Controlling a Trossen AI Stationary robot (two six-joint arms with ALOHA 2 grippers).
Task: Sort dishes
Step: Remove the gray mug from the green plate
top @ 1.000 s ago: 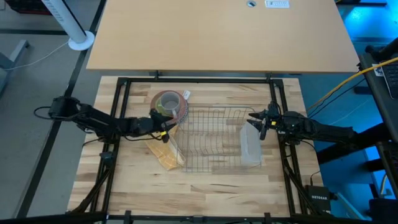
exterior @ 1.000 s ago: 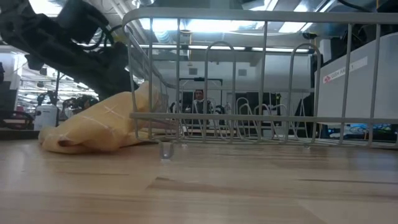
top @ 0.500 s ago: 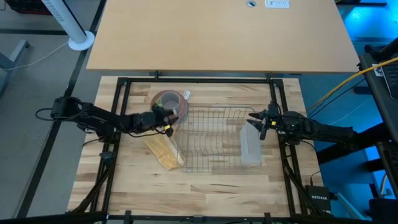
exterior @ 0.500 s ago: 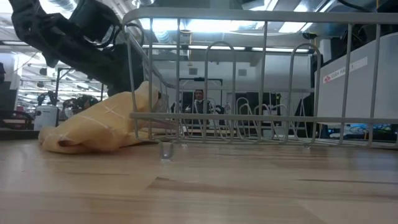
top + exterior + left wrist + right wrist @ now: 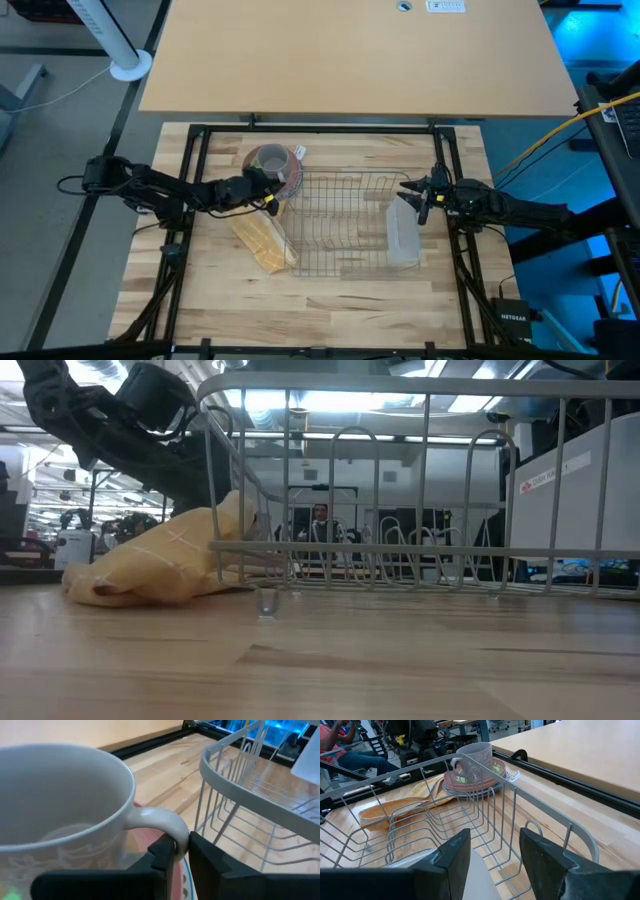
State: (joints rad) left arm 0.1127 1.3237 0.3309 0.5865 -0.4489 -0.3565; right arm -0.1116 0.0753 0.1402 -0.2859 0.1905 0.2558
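Note:
A stack of dishes stands far left of the wire rack (image 5: 340,225): a grey mug (image 5: 60,810) (image 5: 268,162) sits upright in a small green bowl (image 5: 495,767) on pink plates (image 5: 470,785). My left gripper (image 5: 182,847) (image 5: 266,186) is at the stack's near side, shut on the mug. My right gripper (image 5: 492,852) (image 5: 408,192) hangs open over the rack's far right part, with nothing between its fingers. My left gripper pinches the mug's loop handle (image 5: 167,820) between its two fingers (image 5: 160,855), at the handle's outer bend. The fingers reach in from the table's left. The mug stands upright on the stack.
A yellow checked cloth (image 5: 262,243) (image 5: 150,565) lies crumpled against the rack's near left side. A clear oblong tray (image 5: 402,235) stands inside the rack at its right end. A black frame (image 5: 200,135) borders the table. A person shows in the room behind (image 5: 335,740).
My left gripper has moved a little toward the table's far edge, up to the near side of the dish stack. The stack, the rack and the cloth have stayed where they were.

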